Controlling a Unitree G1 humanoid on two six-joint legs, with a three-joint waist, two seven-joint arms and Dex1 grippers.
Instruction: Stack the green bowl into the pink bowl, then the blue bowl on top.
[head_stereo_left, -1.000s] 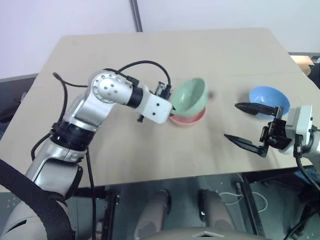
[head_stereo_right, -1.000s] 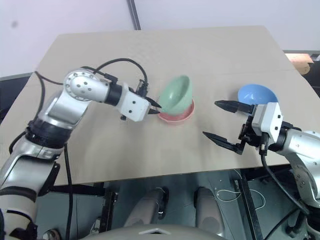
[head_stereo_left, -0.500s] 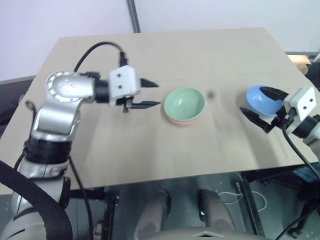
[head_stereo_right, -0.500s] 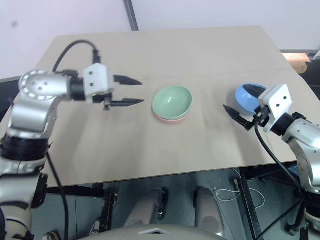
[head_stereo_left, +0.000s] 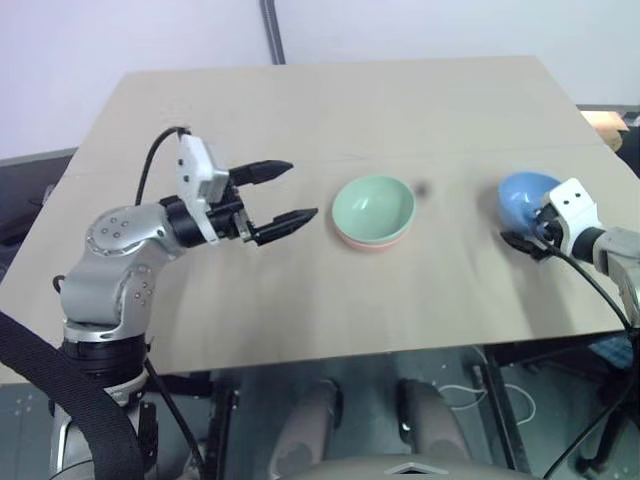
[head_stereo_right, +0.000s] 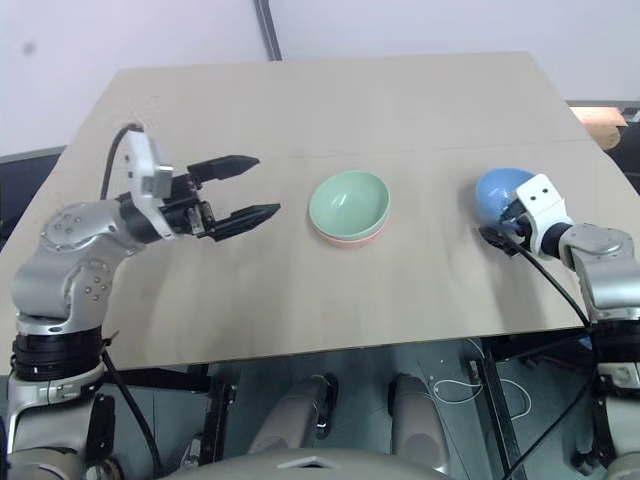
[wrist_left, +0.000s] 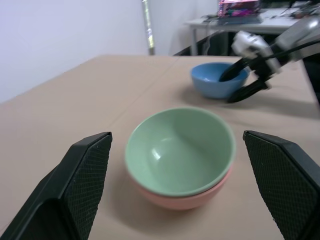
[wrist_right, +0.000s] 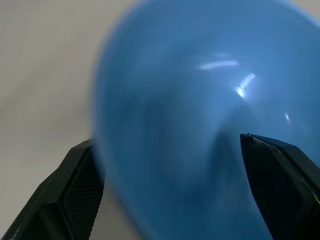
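The green bowl (head_stereo_left: 373, 207) sits nested in the pink bowl (head_stereo_left: 371, 238) mid-bench. The blue bowl (head_stereo_right: 500, 191) stands near the right edge, with the right end effector (wrist_left: 243, 83) spread wide astride its rim. It should pinch that wall squarely before lifting. The left end effector (head_stereo_left: 282, 193) hangs empty, fingers apart.

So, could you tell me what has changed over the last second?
The left gripper let go of the green bowl, now nested level in the pink bowl, and pulled back leftward, open. The right gripper reached forward, open, one finger inside the blue bowl. The pink and blue bowls stayed put.
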